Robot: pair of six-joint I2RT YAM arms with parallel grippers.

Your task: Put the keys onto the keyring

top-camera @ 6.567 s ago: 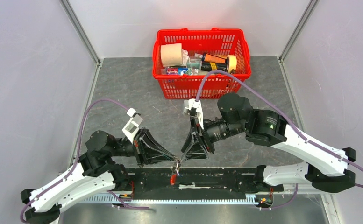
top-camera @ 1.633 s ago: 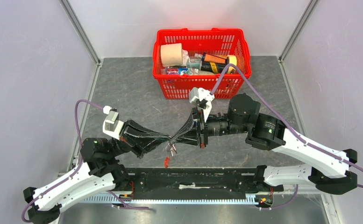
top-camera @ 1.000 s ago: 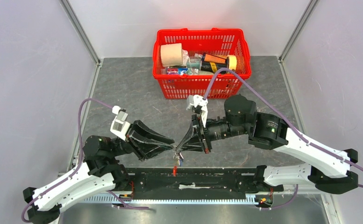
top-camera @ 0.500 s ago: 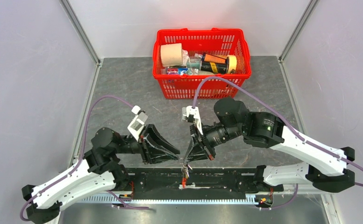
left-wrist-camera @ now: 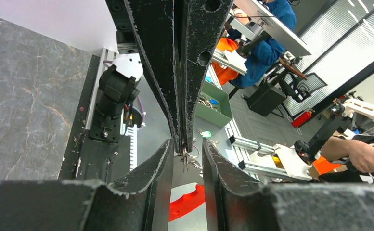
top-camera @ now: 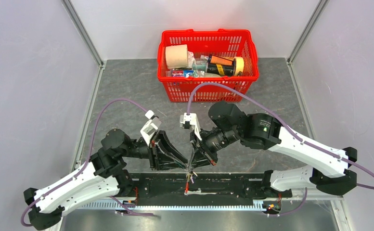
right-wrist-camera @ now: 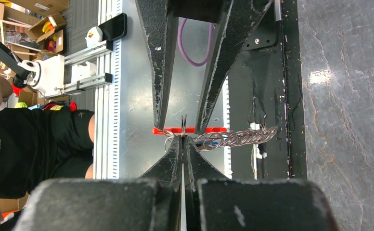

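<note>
Top view: the left hand and right hand meet tip to tip at the near edge of the surface; the keyring hangs just under the right hand's tips, its red strap lowest; a red basket stands well beyond both hands.

Left wrist view: the left hand stands apart, its 2 fingers flanking a gap; the right hand reaches into that gap, pressed together, pinching thin wire of the keyring.

Right wrist view: the right hand is clamped on an upright ring of the keyring; the coiled cord trails to one side of its tips; the left hand straddles the ring, parted; the keys are too small to make out.
</note>
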